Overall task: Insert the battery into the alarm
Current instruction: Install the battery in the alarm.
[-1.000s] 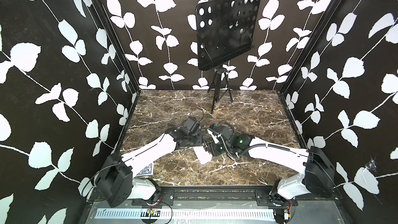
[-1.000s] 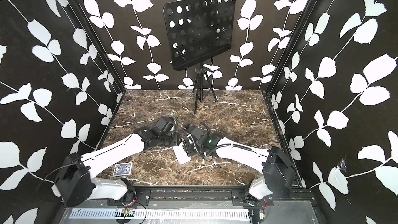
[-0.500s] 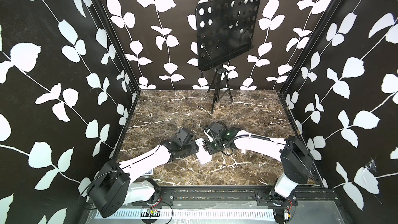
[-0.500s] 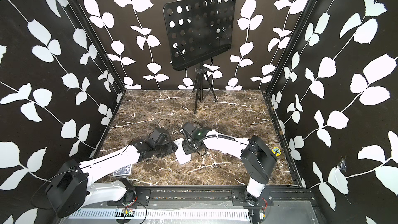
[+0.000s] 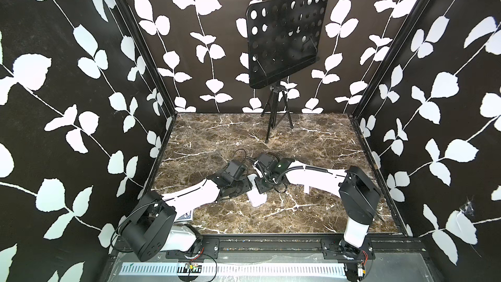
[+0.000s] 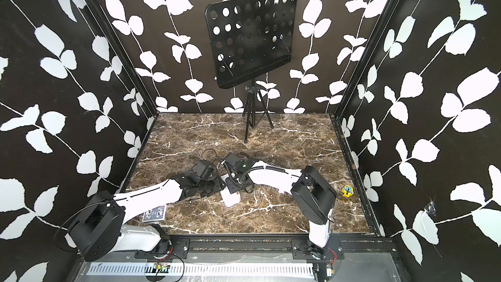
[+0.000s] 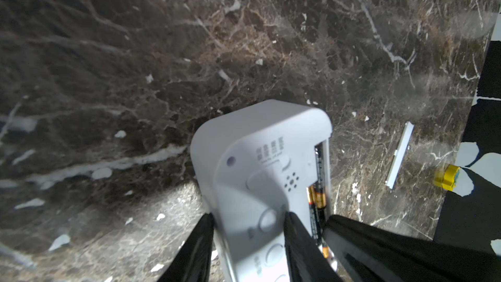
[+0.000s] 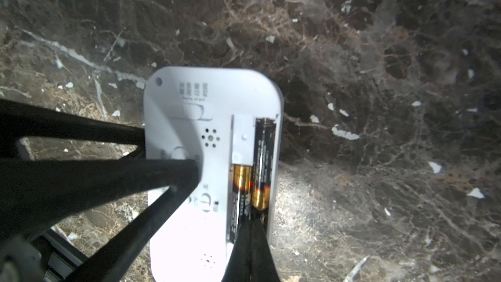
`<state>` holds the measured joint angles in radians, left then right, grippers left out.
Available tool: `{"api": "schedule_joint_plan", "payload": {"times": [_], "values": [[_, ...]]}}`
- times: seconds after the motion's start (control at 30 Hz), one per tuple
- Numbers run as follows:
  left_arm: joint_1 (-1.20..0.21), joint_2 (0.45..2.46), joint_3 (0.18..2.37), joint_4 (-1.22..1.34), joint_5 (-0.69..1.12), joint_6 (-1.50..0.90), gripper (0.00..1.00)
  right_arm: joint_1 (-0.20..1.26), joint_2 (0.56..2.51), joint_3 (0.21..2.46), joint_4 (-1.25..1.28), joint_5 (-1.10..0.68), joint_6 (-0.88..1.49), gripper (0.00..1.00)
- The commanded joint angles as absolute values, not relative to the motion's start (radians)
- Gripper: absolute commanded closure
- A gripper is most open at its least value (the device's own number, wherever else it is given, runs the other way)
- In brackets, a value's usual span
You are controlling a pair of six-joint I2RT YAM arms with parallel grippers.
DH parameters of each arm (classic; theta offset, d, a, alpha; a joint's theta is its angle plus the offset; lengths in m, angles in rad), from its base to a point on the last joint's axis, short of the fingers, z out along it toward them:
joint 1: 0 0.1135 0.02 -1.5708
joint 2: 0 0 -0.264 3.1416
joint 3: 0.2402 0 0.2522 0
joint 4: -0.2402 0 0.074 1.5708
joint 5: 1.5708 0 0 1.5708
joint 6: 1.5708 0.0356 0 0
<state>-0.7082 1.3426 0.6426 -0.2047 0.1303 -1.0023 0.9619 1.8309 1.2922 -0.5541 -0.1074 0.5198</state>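
Observation:
The white alarm [image 5: 257, 198] [image 6: 231, 199] lies back up on the marble, its battery bay open. My left gripper [image 7: 249, 217] is shut on the alarm [image 7: 257, 145] across its thickness, one finger at its edge and the other on its back. In the right wrist view two black-and-gold batteries sit side by side in the bay, an outer battery [image 8: 264, 153] and an inner battery [image 8: 241, 183]. My right gripper [image 8: 253, 214] is shut with nothing between its fingers, its tips against the near end of the outer battery. The left fingers [image 8: 176, 174] cross that view.
A white battery cover [image 7: 400, 155] lies on the marble to the alarm's right, and a yellow toy [image 6: 347, 191] sits by the right wall. A blue-patterned card box [image 6: 154, 212] lies under my left arm. A music stand's tripod [image 5: 276, 123] stands at the back.
My right gripper has gone from partly open to shut at the battery bay, and its elbow has swung in towards the middle. My left arm has sunk lower, still holding the alarm.

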Motion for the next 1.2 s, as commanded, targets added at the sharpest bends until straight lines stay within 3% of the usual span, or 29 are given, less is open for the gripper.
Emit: {"api": "schedule_joint_plan", "payload": {"times": [0.0, 0.37, 0.63, 0.93, 1.03, 1.07, 1.17], "values": [[-0.707, 1.359, 0.644, -0.174, 0.158, -1.004, 0.57, 0.981, 1.865, 1.3, -0.559, -0.122, 0.531, 1.0], [-0.707, 1.384, 0.63, -0.115, 0.204, -1.006, 0.56, 1.005, 1.886, 1.257, -0.542, -0.104, 0.557, 1.0], [-0.661, 1.337, 0.671, -0.213, 0.177, -0.939, 0.54, 0.974, 1.764, 1.339, -0.576, -0.037, 0.594, 0.97], [-0.644, 1.288, 0.701, -0.265, 0.152, -0.883, 0.54, 0.963, 1.707, 1.345, -0.606, -0.075, 0.53, 0.83], [-0.634, 1.308, 0.718, -0.29, 0.169, -0.862, 0.54, 0.959, 1.691, 1.278, -0.606, -0.035, 0.413, 0.72], [-0.629, 1.318, 0.719, -0.285, 0.185, -0.866, 0.53, 0.951, 1.689, 1.265, -0.623, -0.01, 0.396, 0.63], [-0.629, 1.339, 0.72, -0.267, 0.202, -0.874, 0.53, 0.907, 1.681, 1.222, -0.611, -0.067, 0.348, 0.59]]}}
